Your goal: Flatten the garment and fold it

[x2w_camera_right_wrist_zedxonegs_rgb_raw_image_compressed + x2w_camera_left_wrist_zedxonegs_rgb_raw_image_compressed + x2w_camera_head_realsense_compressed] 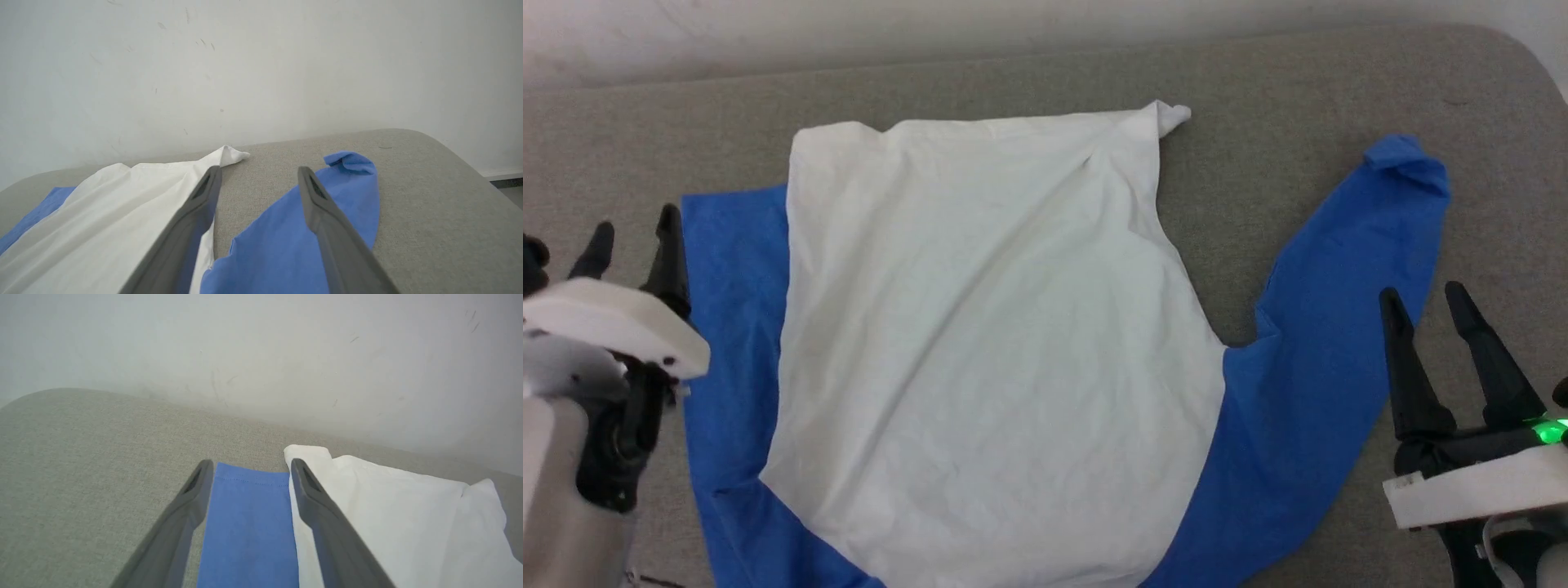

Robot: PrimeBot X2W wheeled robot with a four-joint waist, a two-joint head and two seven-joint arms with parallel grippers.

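The shirt is seen with a plain white body, and its sleeves are coloured a bright, even blue. A line of stitching in the same blue is seen along one sleeve end in the left wrist view. The table top is covered in grey-beige cloth with a fine woven fleck. The wall is painted off-white and is marked with small dark scuffs. The left gripper and the right gripper are fitted with dark grey to black fingers, backed by white casings. A green light is lit on the right gripper.
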